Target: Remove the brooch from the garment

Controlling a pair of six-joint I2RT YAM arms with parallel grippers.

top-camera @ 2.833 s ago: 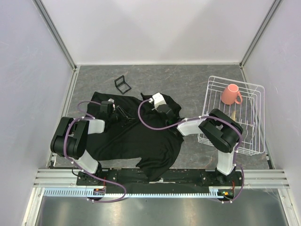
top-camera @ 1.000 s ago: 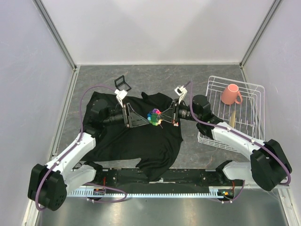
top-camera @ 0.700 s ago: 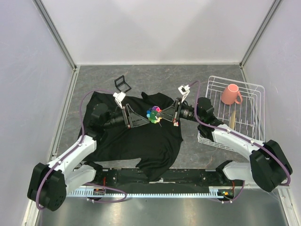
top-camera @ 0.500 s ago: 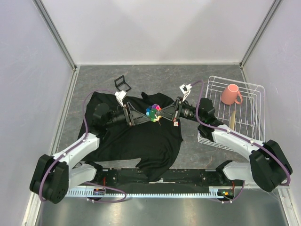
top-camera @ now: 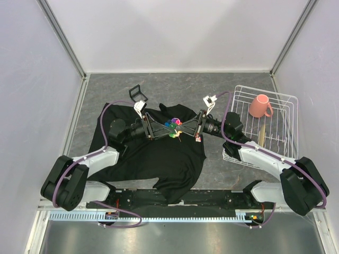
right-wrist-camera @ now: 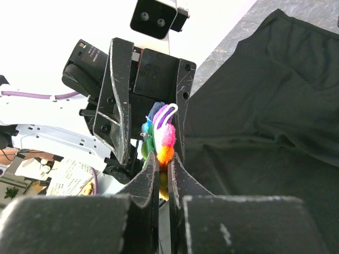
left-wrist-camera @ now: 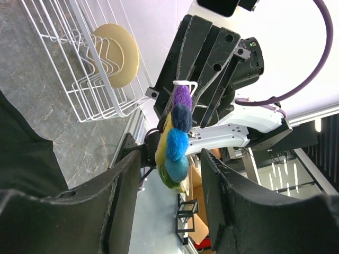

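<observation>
The brooch point(top-camera: 172, 126), a small many-coloured pompom flower, is held above the black garment point(top-camera: 153, 159) in the middle of the table. My right gripper point(top-camera: 180, 127) comes in from the right and is shut on the brooch's orange and yellow edge point(right-wrist-camera: 165, 153). My left gripper point(top-camera: 167, 127) faces it from the left. Its jaws stand open on either side of the brooch point(left-wrist-camera: 175, 140), with a gap on each side. In the wrist views no fabric shows around the brooch. The garment point(right-wrist-camera: 254, 106) lies flat and crumpled beneath.
A white wire rack point(top-camera: 286, 114) stands at the right with a pink mug point(top-camera: 259, 106) and a cream plate point(left-wrist-camera: 116, 53) in it. A small black stand point(top-camera: 137, 94) sits behind the shirt. A white-and-red label point(top-camera: 197, 138) shows under the right gripper.
My left gripper has reached right until its jaws flank the brooch, and they are now closing. The right gripper keeps its hold on the brooch, nearly still.
</observation>
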